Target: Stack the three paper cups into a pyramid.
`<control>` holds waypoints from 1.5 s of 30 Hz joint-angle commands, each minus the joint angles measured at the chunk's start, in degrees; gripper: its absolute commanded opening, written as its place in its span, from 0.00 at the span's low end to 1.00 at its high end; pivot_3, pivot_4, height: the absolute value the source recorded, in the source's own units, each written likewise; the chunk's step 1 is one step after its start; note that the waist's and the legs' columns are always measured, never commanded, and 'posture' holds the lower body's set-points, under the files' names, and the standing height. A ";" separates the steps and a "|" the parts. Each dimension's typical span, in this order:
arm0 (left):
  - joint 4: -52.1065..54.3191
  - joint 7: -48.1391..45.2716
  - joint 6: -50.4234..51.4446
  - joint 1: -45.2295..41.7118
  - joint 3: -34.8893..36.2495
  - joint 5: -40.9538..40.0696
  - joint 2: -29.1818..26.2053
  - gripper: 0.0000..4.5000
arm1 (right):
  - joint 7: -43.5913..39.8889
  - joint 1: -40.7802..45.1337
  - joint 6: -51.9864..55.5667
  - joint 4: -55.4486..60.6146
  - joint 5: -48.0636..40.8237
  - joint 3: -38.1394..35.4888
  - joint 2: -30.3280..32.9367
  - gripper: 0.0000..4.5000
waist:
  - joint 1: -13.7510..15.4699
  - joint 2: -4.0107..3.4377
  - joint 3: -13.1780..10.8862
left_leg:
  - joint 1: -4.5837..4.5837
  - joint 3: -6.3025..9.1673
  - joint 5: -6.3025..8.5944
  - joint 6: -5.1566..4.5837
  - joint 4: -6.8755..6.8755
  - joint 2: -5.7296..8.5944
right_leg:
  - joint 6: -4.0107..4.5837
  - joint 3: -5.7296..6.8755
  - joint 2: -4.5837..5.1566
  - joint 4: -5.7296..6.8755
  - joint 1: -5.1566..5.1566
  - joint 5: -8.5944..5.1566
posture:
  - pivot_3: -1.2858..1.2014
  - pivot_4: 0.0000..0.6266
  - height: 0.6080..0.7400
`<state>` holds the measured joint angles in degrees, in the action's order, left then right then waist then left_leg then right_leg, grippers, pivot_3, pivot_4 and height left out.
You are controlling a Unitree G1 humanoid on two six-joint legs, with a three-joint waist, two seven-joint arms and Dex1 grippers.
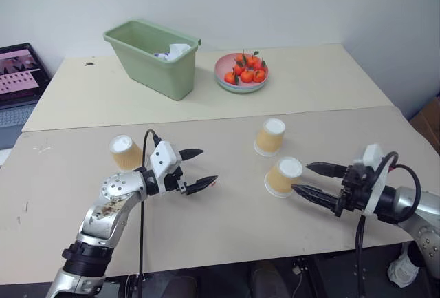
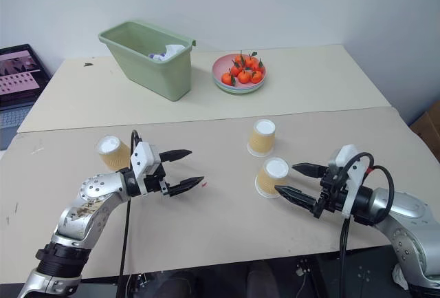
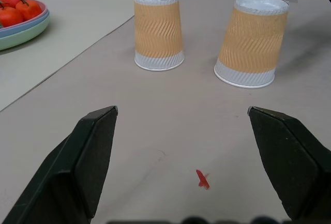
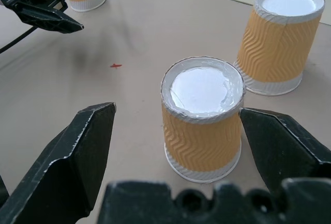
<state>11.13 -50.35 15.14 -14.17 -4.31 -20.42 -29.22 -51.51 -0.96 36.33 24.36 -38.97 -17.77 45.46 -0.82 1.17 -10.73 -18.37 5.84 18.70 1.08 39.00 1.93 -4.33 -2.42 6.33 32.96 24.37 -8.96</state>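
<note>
While 2 cups point(image 1: 275, 156) stand upturned a little apart, not yet as a base, the right gripper point(image 1: 311, 179) gapes wide by the nearer one; the left gripper point(image 1: 197, 169) hangs wide and empty near cup 3 point(image 1: 125, 151).

Silver-jointed arms — black cables, white wrist housings, black-fingered left end effector point(image 1: 196, 170).

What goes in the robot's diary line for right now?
cups: three upside down, none stacked | left gripper: open, empty | right gripper: open beside nearest cup | pyramid: not started

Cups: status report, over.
Left gripper and right gripper open, empty. Three cups upside down, apart, unstacked. Nothing between them.
</note>
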 commanded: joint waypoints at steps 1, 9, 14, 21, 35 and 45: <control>3.50 1.52 1.33 -1.02 1.07 -1.29 0.40 0.96 | -0.21 2.13 -2.44 -0.72 1.16 1.40 -0.43 1.00 | -0.04 0.00 0.00 | 0.00 0.00 0.00 0.00 0.00 0.00 | 0.01 0.00 0.00 0.01 0.00 0.00 | 0.52 0.24 0.91; 7.06 4.55 5.36 -1.56 2.10 -2.68 0.92 0.96 | -0.95 6.13 -5.96 -5.50 5.17 6.84 -2.28 1.00 | 0.01 0.00 0.00 | 0.00 0.01 0.00 0.00 0.01 0.01 | 0.23 0.00 0.01 0.00 0.02 0.15 | 0.52 0.24 0.91; 9.01 6.57 7.60 -1.44 3.05 -3.72 0.79 0.96 | -1.54 9.00 -7.65 -8.84 6.79 9.16 -3.76 1.00 | -0.05 0.00 0.00 | 0.01 0.01 0.00 0.01 0.02 0.01 | 0.24 -0.01 0.00 0.01 0.02 0.15 | 0.52 0.24 0.91; 13.50 11.25 12.04 -0.17 6.38 -6.70 1.55 0.97 | -2.49 12.36 -10.72 -12.58 8.68 12.26 -6.67 0.94 | -0.07 0.00 0.00 | 0.10 0.01 -0.01 0.02 0.03 0.01 | 0.36 0.00 0.00 0.02 0.06 0.23 | 0.52 0.24 0.91; 23.40 23.85 21.40 1.84 18.35 -14.30 1.70 0.97 | -4.84 26.23 -4.02 -11.93 3.65 19.30 -14.20 0.62 | -1.35 0.04 -0.02 | 0.10 0.03 -0.02 0.04 0.11 -0.02 | 0.45 -0.01 -0.03 0.08 0.20 0.29 | 0.52 0.24 0.91; 29.64 32.01 23.67 8.20 25.64 -19.71 3.29 0.97 | -8.93 39.02 -12.78 -27.52 14.77 32.88 -24.98 0.62 | -1.37 0.14 0.04 | -0.32 0.11 -0.18 0.33 0.13 0.06 | 0.59 0.03 0.05 0.20 0.90 0.43 | 0.52 0.24 0.91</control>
<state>37.62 -19.25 39.16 -5.95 19.60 -38.61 -25.97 -59.71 36.08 27.14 -1.52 -26.09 13.99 21.34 -2.19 1.31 -10.69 -18.72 5.95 18.51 1.42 39.13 1.98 -3.73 -2.39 6.37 33.17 25.30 -8.52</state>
